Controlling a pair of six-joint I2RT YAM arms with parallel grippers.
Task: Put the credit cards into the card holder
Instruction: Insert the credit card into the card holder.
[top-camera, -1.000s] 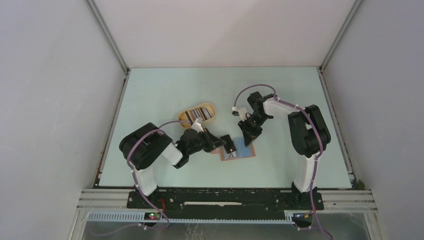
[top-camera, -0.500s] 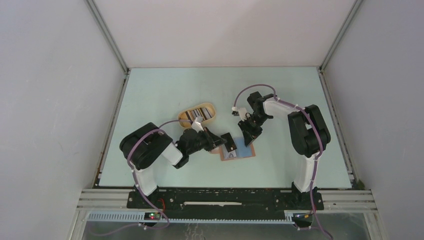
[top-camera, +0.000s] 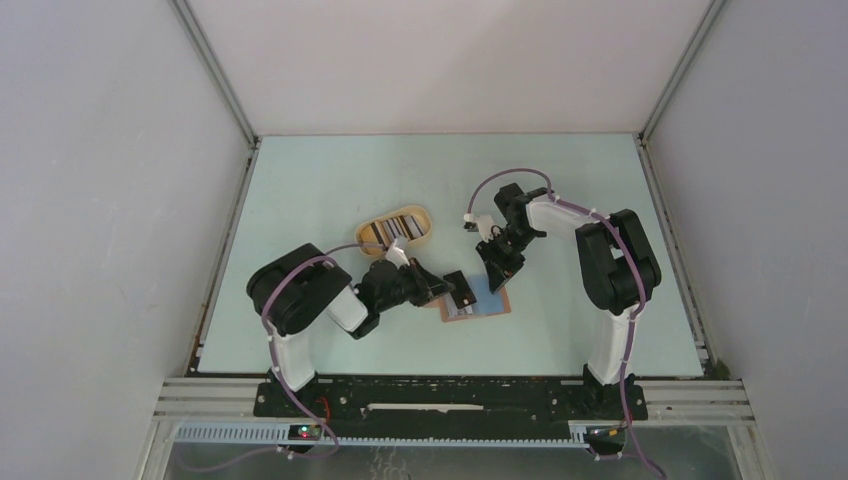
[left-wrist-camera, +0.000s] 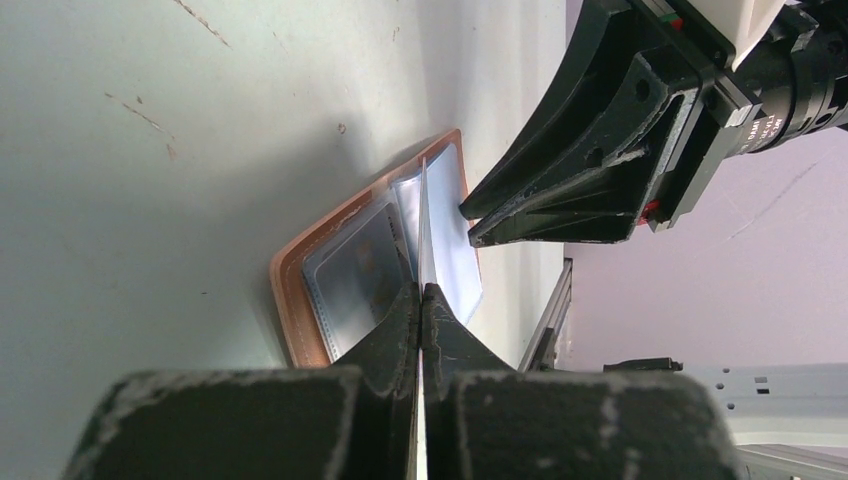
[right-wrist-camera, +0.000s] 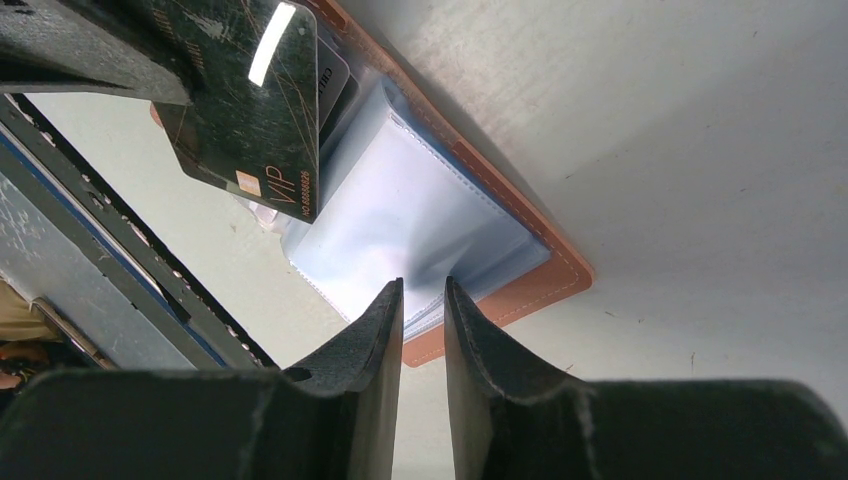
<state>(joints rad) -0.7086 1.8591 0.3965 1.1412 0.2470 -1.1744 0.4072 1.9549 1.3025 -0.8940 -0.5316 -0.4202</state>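
Two black and white arms reach over the pale green tabletop (top-camera: 330, 180) and meet near its middle. The flat reddish-brown leather-like card holder (top-camera: 485, 300) lies open on the tabletop there, between the two arms. Its clear plastic pockets face up.

The left arm is bent low. Its forearm stretches out to the right, close to the tabletop. The left gripper (top-camera: 446, 290) is closed tight on a shiny black credit card (top-camera: 459, 288) with gold VIP letters. In the left wrist view the card is seen from its thin edge. Its far end sits over the open card holder, near the fold in the middle. I cannot tell if the card touches a pocket.

The right arm stands tall from its base and folds at the elbow. It goes back and to the left, then bends down at the wrist. The right gripper (top-camera: 497, 272) points down at the far right side of the card holder. Its two fingers (right-wrist-camera: 370, 340) are only a little apart. They are at the edge of a clear bluish plastic sleeve (right-wrist-camera: 400, 220) of the card holder, and the plastic wrinkles near them.

An oval tan tray (top-camera: 425, 230) sits farther back and to the left, apart from the card holder. It has striped cards (top-camera: 385, 232) in it. It is just behind the left arm's wrist.
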